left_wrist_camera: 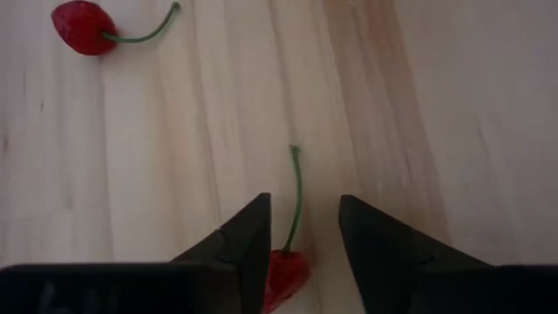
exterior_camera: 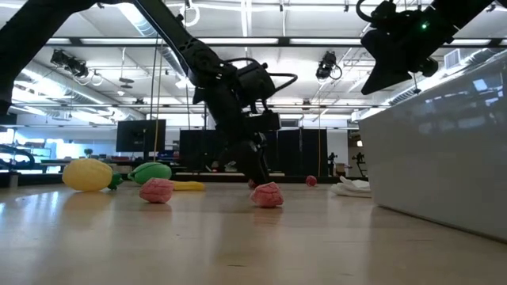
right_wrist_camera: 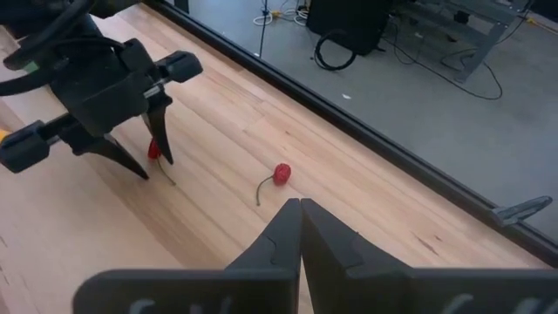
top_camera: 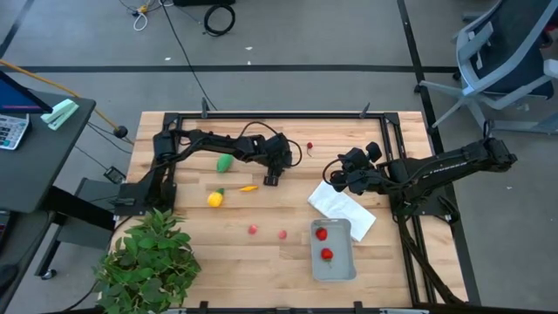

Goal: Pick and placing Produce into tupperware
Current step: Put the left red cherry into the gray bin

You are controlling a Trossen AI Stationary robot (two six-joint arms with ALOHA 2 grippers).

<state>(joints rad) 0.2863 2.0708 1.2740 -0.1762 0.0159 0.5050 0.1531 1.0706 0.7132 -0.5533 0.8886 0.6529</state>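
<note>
My left gripper (top_camera: 271, 178) is open and points down at the middle of the table. Its fingers stand on either side of a small red cherry (left_wrist_camera: 283, 272), whose green stem (left_wrist_camera: 296, 192) runs out between them; I cannot tell whether they touch it. A second cherry (top_camera: 309, 146) lies toward the far edge. The green oval (top_camera: 225, 162), yellow lemon (top_camera: 214, 199), orange piece (top_camera: 248, 187) and two pink-red pieces (top_camera: 253, 229) lie on the wood. The grey tupperware (top_camera: 336, 269) holds two red pieces (top_camera: 322, 234). My right gripper (top_camera: 334, 180) is shut and hovers over the table.
A white cloth (top_camera: 342, 208) lies between my right gripper and the tupperware. A large leafy plant (top_camera: 148, 257) fills the near left corner. A black frame (top_camera: 288, 114) runs along the table's far edge. Bare wood lies near the pink-red pieces.
</note>
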